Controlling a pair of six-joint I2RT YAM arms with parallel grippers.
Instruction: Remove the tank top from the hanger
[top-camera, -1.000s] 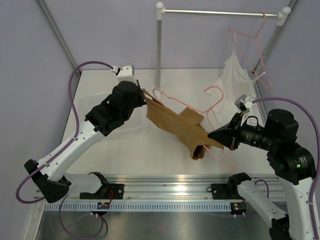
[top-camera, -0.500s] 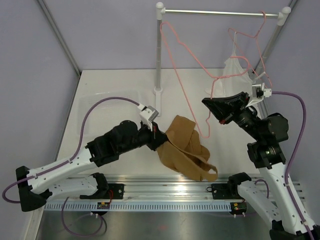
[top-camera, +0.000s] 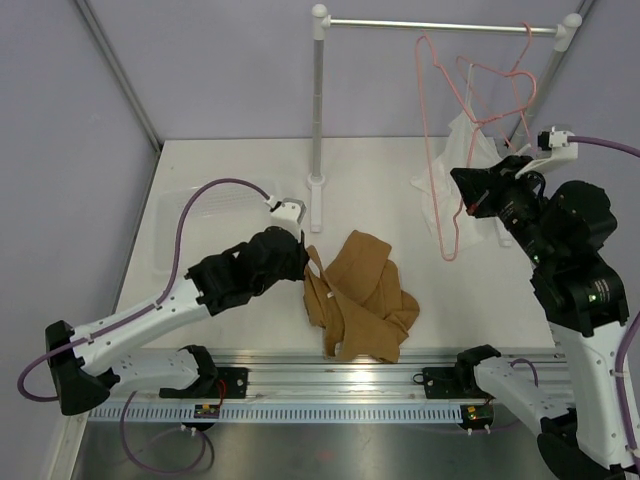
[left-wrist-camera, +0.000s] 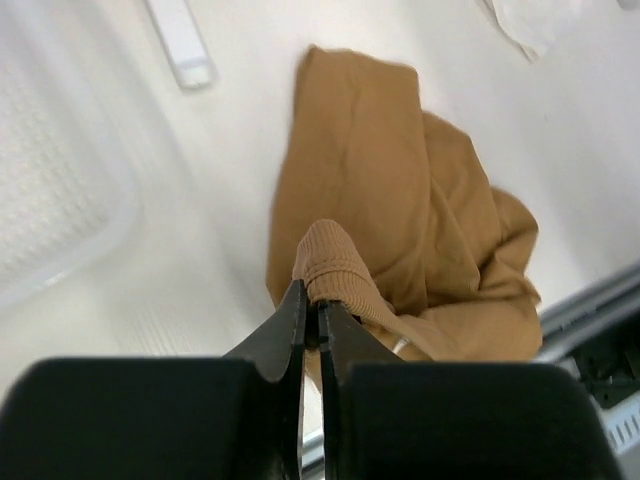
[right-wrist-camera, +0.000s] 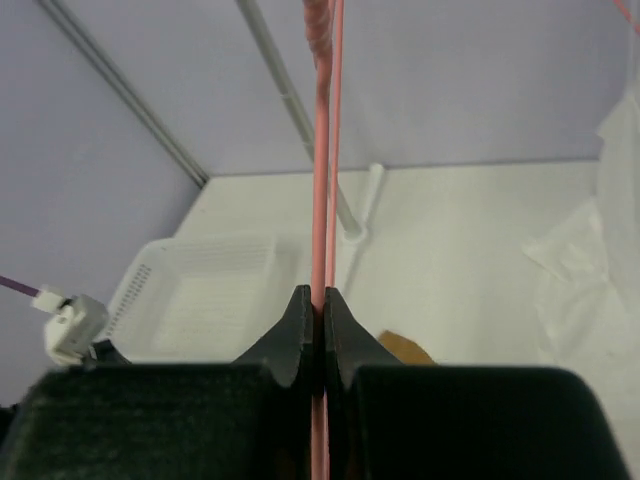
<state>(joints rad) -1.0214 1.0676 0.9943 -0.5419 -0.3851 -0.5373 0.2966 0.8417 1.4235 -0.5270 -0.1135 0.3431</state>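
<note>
The tan-brown soft fabric tank top (top-camera: 362, 295) is off the wire and lies in a crumpled heap on the white bench (top-camera: 230, 165) near the front edge, between the two arms. The left gripper (left-wrist-camera: 311, 302) is pinched tight on a small ribbed fold at the heap's left edge, and that bit is lifted well up off the bench.

The right gripper (right-wrist-camera: 318, 300) is clamped on the thin pink wire hanger (right-wrist-camera: 321, 150). It holds the hanger up in the air over on the right, well apart from the top.

Handling-wise, I'd say the top is about as floppy as it gets. It's light and limp with zero stiffness, so whatever isn't pinched just drapes and bunches. The thin straps look like the bits that would snag on anything. A doubled-over ribbed edge like the one it's got seems the best place to grab, since a single layer could slip out.

The hanger is probably light, stiff and a bit springy. Bare wire in a flat pinch could swivel, so a grip on a straight run of wire looks safest.
</note>
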